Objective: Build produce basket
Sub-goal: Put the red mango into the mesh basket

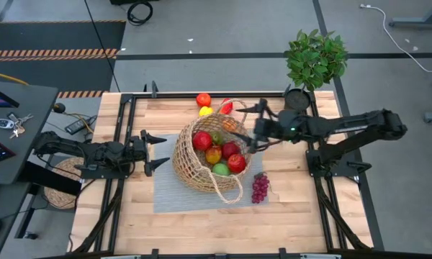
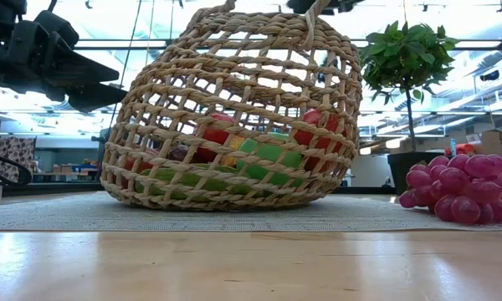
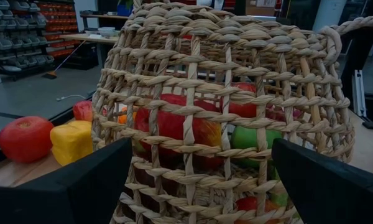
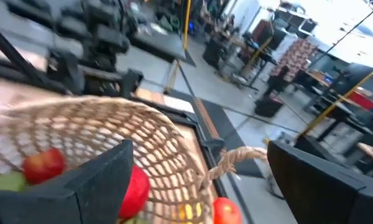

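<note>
Dark fingers (image 4: 81,180) of the right gripper (image 1: 253,126) are standing spread over the basket (image 1: 201,169) rim on the mat (image 1: 165,194). Grapes (image 1: 260,188), likely light and knobbly, are lying outside; grasp mid-cluster. Left gripper (image 1: 157,150) is waiting spread.

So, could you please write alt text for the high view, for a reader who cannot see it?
A woven basket holding toy fruit sits on a grey mat at the centre of a wooden table. The left gripper is open beside it; the right gripper is open at its far rim. Purple grapes lie beside the basket.
</note>
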